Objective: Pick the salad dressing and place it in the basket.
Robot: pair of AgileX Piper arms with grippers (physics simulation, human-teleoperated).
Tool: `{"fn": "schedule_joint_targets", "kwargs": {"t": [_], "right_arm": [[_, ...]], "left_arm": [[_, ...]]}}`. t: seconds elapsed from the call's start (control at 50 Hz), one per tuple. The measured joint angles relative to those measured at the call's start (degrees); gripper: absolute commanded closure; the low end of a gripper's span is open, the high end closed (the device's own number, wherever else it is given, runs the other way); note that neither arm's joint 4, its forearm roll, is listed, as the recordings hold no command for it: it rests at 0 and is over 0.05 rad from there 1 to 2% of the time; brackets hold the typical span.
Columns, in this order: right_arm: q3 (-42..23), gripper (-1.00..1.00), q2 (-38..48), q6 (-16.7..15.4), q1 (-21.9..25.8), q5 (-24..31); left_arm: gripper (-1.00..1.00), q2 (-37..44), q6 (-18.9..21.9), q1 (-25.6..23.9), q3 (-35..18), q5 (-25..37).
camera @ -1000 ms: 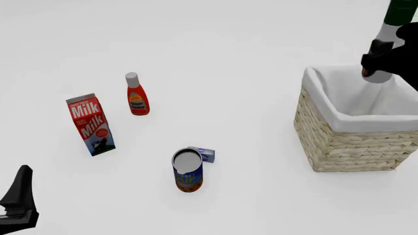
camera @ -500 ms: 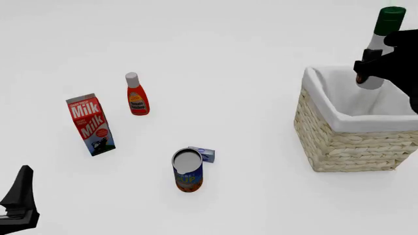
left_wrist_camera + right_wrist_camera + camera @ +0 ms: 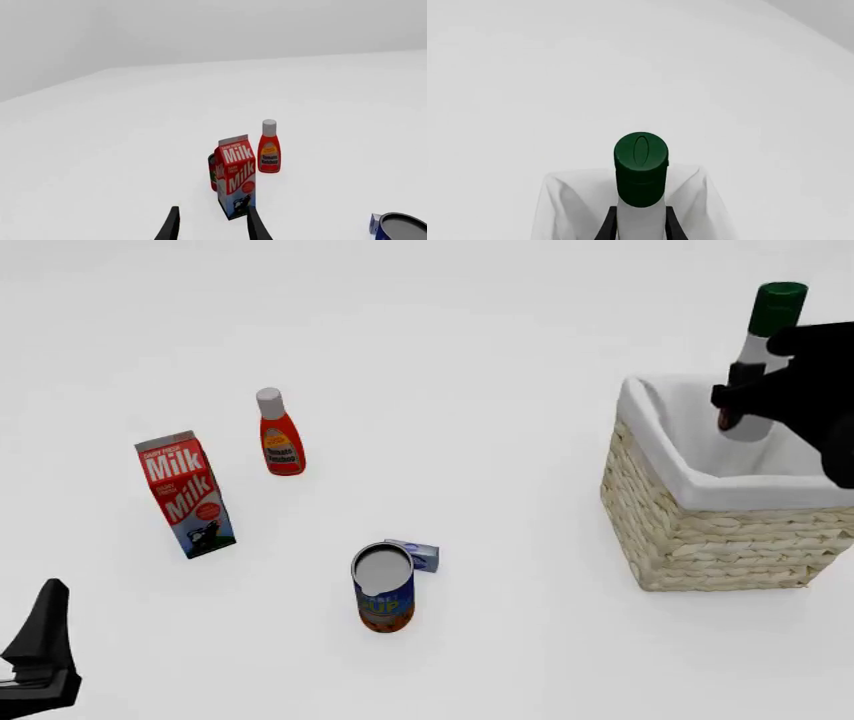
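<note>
Carton (image 3: 186, 494) reads "Milk" in white on red; red bottle (image 3: 279, 434) label reads "Tomato Ketchup"; can (image 3: 383, 587) lettering not legible. Right claw (image 3: 742, 392) grips the salad dressing (image 3: 761, 350) by its white body, green cap up, above the basket (image 3: 694, 530) at right. Since a second ago the bottle has come lower and leftward over the white lining. Left claw (image 3: 209, 226) open, low near left. Tabletop (image 3: 467, 340) plain white; grey wall behind.

A plain matte white surface (image 3: 507, 330) filled the scene under even, soft light; a pale grey backdrop (image 3: 200, 30) rose beyond its far edge.
</note>
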Motion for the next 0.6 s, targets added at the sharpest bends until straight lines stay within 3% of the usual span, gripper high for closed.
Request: {"fn": "schedule_joint_targets", "kwargs": {"t": [0.6], "right_arm": [[1.9,1.0,1.7,0.1,-0.7,-0.3]], "left_arm": [[-1.0,0.0,-0.3,0.2,0.0,0.4]]}}
